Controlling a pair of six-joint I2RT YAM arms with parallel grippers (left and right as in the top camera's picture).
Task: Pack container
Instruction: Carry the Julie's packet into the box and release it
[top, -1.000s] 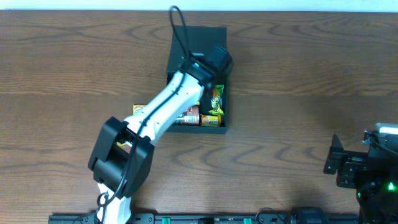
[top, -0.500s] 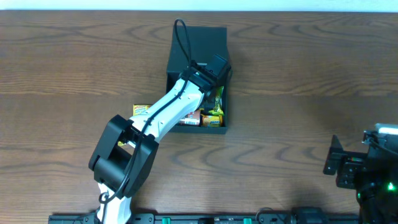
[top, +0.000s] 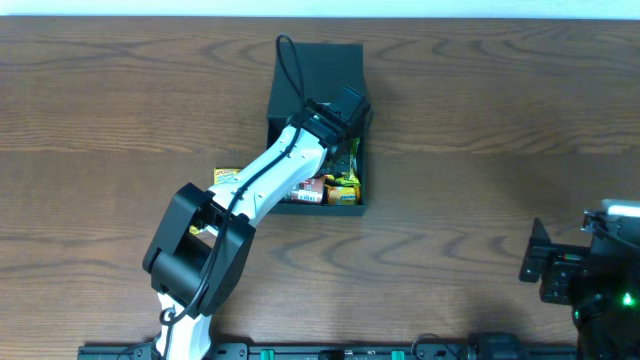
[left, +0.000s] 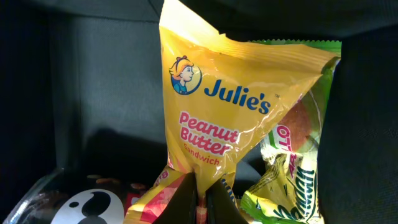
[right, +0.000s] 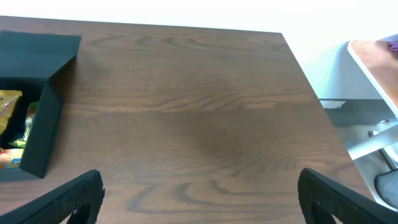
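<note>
Yellow packet (left: 230, 118) hanging pinched by edge in left hand (left: 202, 202), hovering inside container (top: 320, 65) for drop among snacks (left: 292, 180); right hand (right: 199, 186) gaping wide, waiting clear.

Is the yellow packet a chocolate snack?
No, the yellow packet reads Julie's Peanut Butter Sandwich in the left wrist view.

A dark wood-grain table (top: 480, 120) is seen; beyond it, pale floor (right: 323, 68) and possibly another table's edge (right: 376, 55).
</note>
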